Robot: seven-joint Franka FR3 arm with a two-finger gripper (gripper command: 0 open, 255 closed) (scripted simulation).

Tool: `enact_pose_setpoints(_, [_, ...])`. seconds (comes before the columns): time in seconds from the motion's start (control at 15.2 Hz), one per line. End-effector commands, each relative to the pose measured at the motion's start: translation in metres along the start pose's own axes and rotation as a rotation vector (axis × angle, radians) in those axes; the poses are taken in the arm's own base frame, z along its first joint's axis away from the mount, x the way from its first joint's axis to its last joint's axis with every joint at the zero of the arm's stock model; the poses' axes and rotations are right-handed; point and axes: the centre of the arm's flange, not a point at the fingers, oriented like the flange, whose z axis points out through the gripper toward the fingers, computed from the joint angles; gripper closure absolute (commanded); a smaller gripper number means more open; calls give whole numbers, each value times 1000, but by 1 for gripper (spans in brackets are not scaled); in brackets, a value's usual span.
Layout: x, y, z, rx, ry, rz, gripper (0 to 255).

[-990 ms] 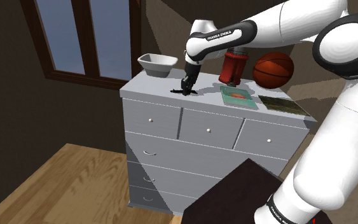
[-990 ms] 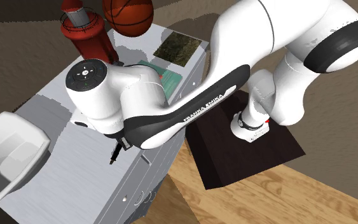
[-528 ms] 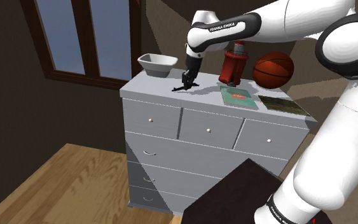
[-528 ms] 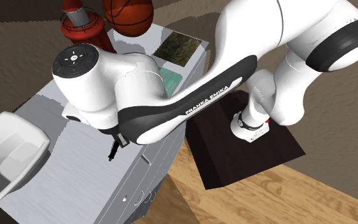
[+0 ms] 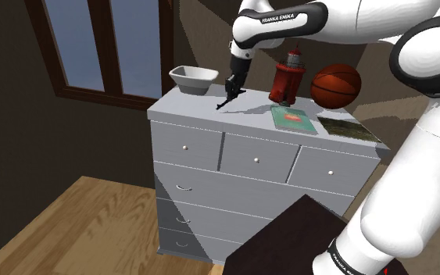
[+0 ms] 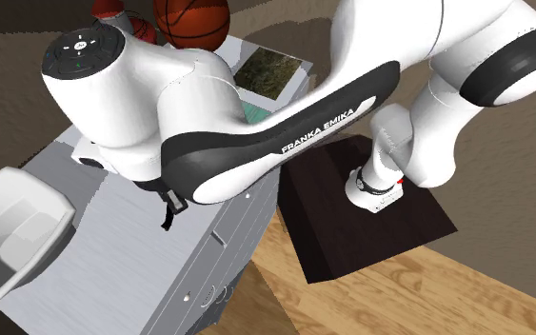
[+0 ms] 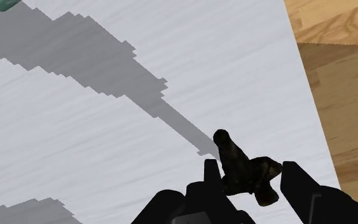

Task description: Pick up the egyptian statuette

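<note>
Above the dresser point(image 5: 194, 114), at upper centre of the shoulder view, the gripper point(image 5: 230, 94) hangs from the arm with the dark Egyptian statuette point(image 5: 226, 101) pinched in it. The figure's long axis slants: its free end dips toward the lower left, over the dresser top, and the other end rises to the right into the gripper. It looks clear of the surface, so the grasp seems made and the lift begun. What is left, by my reading, is to raise it further and hold it steady.

From the second exterior view, the big white arm covers most of the dresser point(image 6: 113, 243). Below its wrist the gripper point(image 6: 171, 201) shows small at centre left, the statuette point(image 6: 167, 222) dangling from it as a thin dark sliver pointing downward.

Looking along the hand in the wrist view, the gripper point(image 7: 251, 168) is closed on the statuette point(image 7: 238, 162). Its broad part sits between the two fingers. Its narrow rounded end points out past the fingertips, leaning toward the left finger's side. A thin shadow lies on the dresser point(image 7: 107, 140) beyond it, and wooden floor point(image 7: 336, 76) shows past the edge.
</note>
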Motion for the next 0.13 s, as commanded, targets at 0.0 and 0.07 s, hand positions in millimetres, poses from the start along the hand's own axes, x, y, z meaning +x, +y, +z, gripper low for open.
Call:
enact_pose_setpoints(0.0, [1, -1, -6, 0, 0, 0, 255])
enact_pose_setpoints(0.07, [1, -1, -6, 0, 0, 0, 255])
